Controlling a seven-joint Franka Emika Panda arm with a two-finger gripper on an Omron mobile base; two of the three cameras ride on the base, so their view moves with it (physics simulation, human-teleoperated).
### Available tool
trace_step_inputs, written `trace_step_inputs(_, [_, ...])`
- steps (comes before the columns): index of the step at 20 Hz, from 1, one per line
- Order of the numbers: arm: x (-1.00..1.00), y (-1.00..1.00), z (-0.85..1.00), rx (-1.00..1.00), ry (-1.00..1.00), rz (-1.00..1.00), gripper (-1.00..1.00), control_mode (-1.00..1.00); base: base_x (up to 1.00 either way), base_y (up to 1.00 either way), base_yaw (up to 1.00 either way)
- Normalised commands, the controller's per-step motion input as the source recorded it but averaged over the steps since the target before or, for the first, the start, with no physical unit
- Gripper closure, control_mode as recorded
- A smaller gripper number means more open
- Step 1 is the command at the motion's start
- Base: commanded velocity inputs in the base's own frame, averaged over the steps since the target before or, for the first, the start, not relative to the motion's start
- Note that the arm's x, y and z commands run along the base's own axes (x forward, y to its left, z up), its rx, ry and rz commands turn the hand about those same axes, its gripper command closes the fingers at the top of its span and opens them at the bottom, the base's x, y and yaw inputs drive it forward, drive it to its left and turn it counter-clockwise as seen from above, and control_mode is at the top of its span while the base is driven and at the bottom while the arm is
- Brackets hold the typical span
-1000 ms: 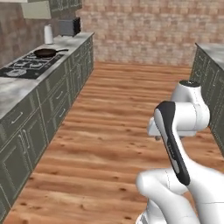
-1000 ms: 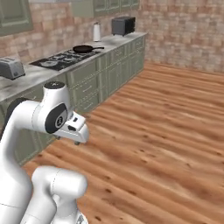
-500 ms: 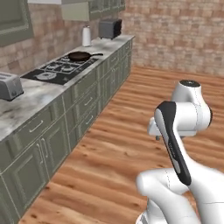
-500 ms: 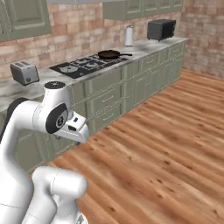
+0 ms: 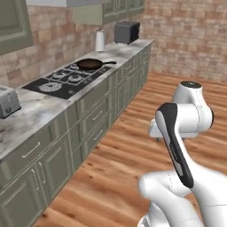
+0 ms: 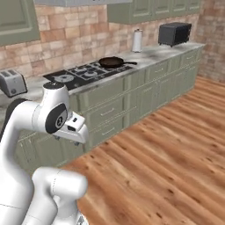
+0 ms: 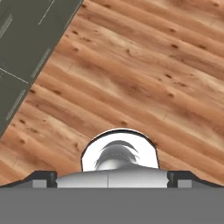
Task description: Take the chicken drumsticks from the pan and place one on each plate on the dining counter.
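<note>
The pan sits on the far burner of the black gas hob, set into the marble bench along the brick wall, its long handle pointing toward the bench's front edge; a silver toaster stands at the bench's near end. The drumsticks are too small to make out inside the pan from here. The arm is folded close over the base, well apart from the hob, and the hand view looks down on the wooden floor beside the grey-green cabinet fronts. The end effector stands spread wide and carries nothing. The step in hand appears to be the approach to the stove, with no drumstick picked yet. The next move likely calls for bringing the base beside the hob, then reaching over the pan's rim to take one drumstick.
</note>
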Motion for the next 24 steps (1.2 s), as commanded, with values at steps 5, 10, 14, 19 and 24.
trace_step_inputs(5, [0.0,0.0,0.0,0.0,0.0,0.0,-1.0,1.0,1.0,0.0,-0.09])
trace_step_inputs(10, [0.0,0.0,0.0,0.0,0.0,0.0,-1.0,1.0,1.0,0.0,-0.16])
trace_step_inputs(14, [0.0,0.0,0.0,0.0,0.0,0.0,-1.0,1.0,1.0,0.0,-0.23])
trace_step_inputs(19, [0.0,0.0,0.0,0.0,0.0,0.0,-1.0,1.0,1.0,0.01,-0.05])
trace_step_inputs(24, [0.0,0.0,0.0,0.0,0.0,0.0,-1.0,1.0,1.0,-0.04,0.22])
